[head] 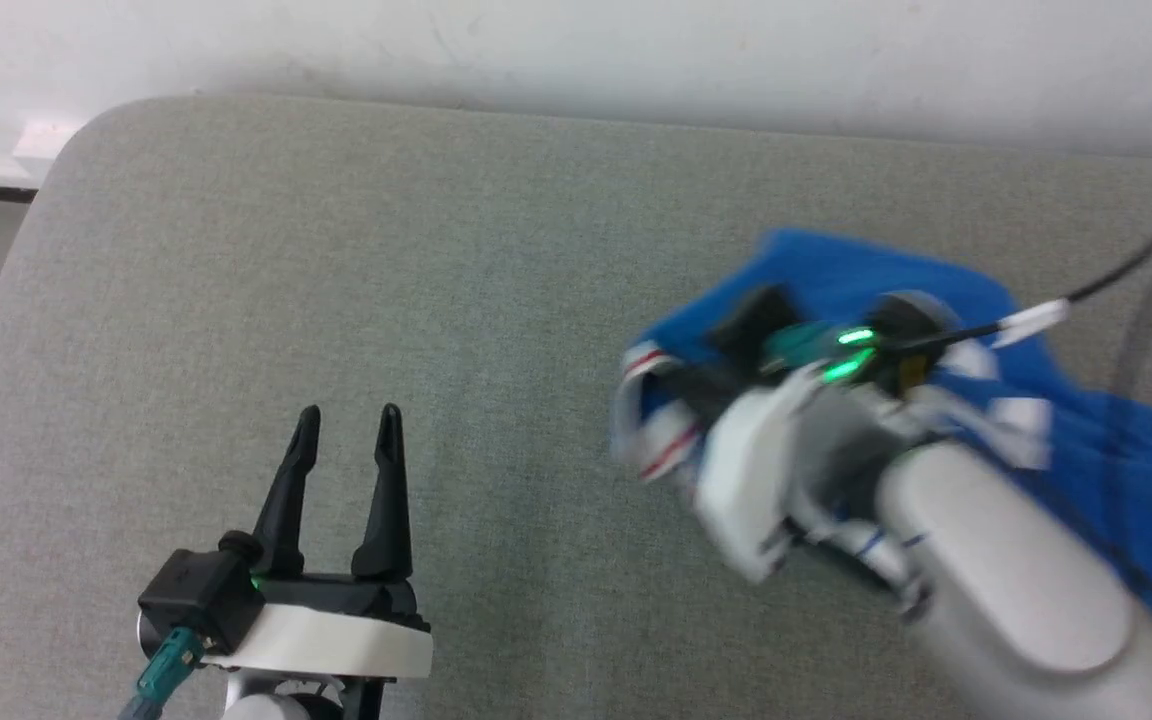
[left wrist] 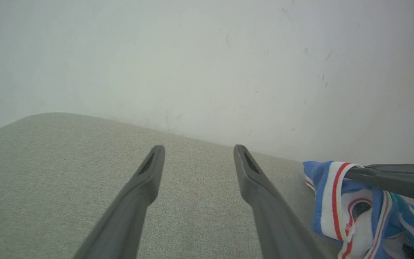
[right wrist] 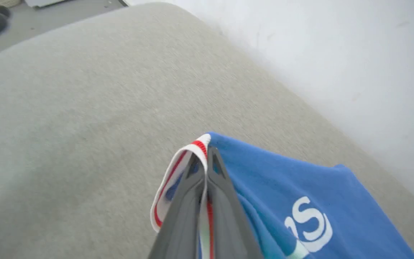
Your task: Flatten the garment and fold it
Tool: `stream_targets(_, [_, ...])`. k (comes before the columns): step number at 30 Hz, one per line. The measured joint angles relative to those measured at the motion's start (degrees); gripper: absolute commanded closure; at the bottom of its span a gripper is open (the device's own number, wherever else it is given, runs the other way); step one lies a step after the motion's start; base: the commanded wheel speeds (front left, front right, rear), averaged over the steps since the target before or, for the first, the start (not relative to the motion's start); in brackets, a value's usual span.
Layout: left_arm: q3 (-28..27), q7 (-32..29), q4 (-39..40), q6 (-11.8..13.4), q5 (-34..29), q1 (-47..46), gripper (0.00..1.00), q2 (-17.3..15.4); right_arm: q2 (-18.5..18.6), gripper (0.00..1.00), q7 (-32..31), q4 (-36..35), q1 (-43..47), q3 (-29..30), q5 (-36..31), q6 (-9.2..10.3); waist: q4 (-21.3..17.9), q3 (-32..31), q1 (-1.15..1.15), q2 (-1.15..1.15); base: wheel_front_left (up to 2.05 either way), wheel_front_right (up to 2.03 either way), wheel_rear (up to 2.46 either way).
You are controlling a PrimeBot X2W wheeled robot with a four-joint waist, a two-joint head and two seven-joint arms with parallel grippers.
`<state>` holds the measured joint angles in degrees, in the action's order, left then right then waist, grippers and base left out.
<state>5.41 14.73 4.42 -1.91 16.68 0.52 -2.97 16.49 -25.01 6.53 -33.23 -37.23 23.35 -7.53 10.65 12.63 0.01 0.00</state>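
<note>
Two grippers: the left gripper (head: 350, 412) is held, jaws apart, above the grey fabric counter (head: 336, 250); the right gripper (right wrist: 206, 163) is clamped on the striped trim (right wrist: 160, 198) of the royal-blue jersey garment (head: 1116, 470) bunched at right. Flattening is judged in hand; a second edge must be gripped.

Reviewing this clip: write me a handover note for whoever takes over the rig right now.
Left gripper: open, holding nothing, over the bare grey padded surface, apart from the garment.
Right gripper: shut on the garment's red-and-white striped trim.
Garment: bunched at the surface's right side, not flat.
Done: one grip on the trim.
Left to do: spread it flat, then fold. The left gripper probably needs a second hold first.
</note>
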Motion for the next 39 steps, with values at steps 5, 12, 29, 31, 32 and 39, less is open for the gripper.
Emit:
stream_targets(5, [-0.2,0.0,0.3,0.0,0.0,0.0,0.0,0.0,-1.8,1.0,-6.4,-8.9,-0.3,-14.0,14.6,-0.01,-0.8,-0.2,0.0,0.0,0.0,0.0,0.0])
stream_targets(12, [-0.3,0.0,0.5,0.0,0.0,0.0,0.0,0.0,11.8,1.0,-17.7,-16.0,2.9,-24.9,30.2,0.0,-1.3,0.7,0.0,0.0,0.0,0.0,0.0])
stream_targets(29, [-0.7,0.0,1.7,-0.1,-1.7,0.9,0.0,0.0,0.4,0.0,16.6,-15.2,18.6,23.7,0.4,0.0,-5.4,-0.6,-0.01,0.0,0.0,0.0,0.0])
stream_targets(31, [-0.9,0.0,2.1,-0.1,-2.0,1.3,0.0,0.0,-5.1,0.0,18.7,-16.3,24.2,31.6,-5.8,0.0,-6.0,-0.6,0.0,0.0,0.0,0.0,0.0])
stream_targets(32, [-0.9,0.0,2.2,-0.1,-2.1,1.6,0.0,0.0,-7.4,0.0,19.7,-17.0,26.9,34.5,-9.3,0.0,-6.3,-0.5,-0.01,0.0,0.0,0.0,0.0])
stream_targets(39, [-0.9,0.0,2.1,-0.6,-3.8,2.2,0.0,-0.1,-13.4,0.0,25.2,-18.9,38.2,48.1,-12.7,0.0,-8.8,-0.1,-0.01,0.0,0.0,0.0,0.0])
